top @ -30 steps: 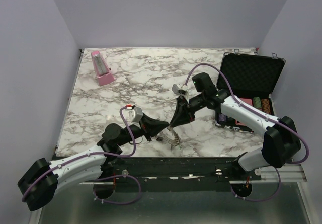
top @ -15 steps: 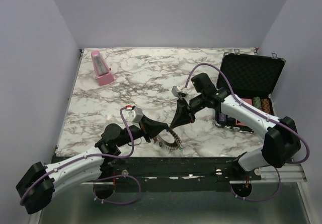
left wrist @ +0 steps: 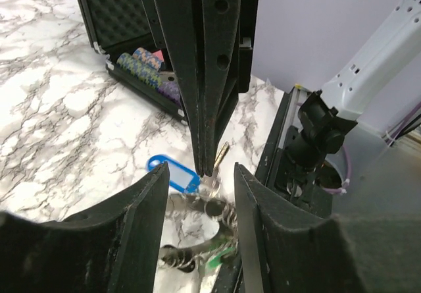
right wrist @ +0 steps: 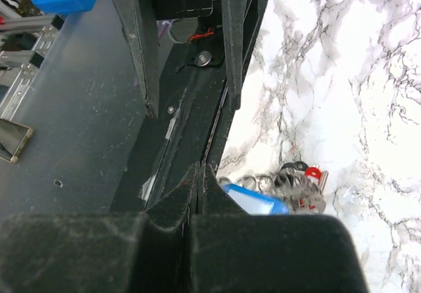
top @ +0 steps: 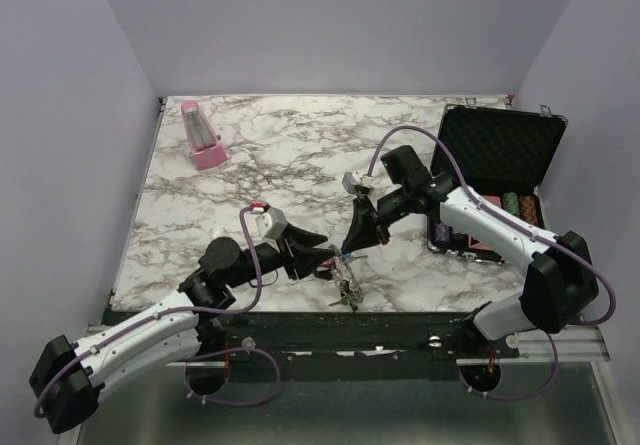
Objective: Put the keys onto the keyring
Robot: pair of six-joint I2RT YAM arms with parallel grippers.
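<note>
Grey metal, jagged along its rim, the keyring [left wrist: 220,209] hangs in the air above the white marble-patterned bench [top: 280,155] close to the front edge. It is bunched together with the tiny silver keys [top: 346,287]. One green plastic head [left wrist: 219,259] shows on the side of the bunch toward the bench's front edge, and one red head [right wrist: 314,172] shows just beside the ring. A blue plastic tag [left wrist: 174,176] hangs touching the bunch. The whole cluster hangs just below the tips of both tools, between the two arms.

The left tool [top: 326,248] reaches in level from the left with its black fingers [left wrist: 141,240] spread apart, gripping nothing. From its wrist view the keyring and blue tag show through the gap. The right tool [top: 346,251] reaches in nearly level from the right, its two fingers pressed flat together into a narrow wedge. The wedge's tip stands in the left tool's gap, right over the blue tag and the ring. A thin brassy blade [left wrist: 222,153] juts out slanted beside that tip. I cannot tell whether it is pinched between the closed fingers or only leaning there. Behind, an open black foam-lined case [top: 497,150] holds stacked round chips [left wrist: 146,66].
</note>
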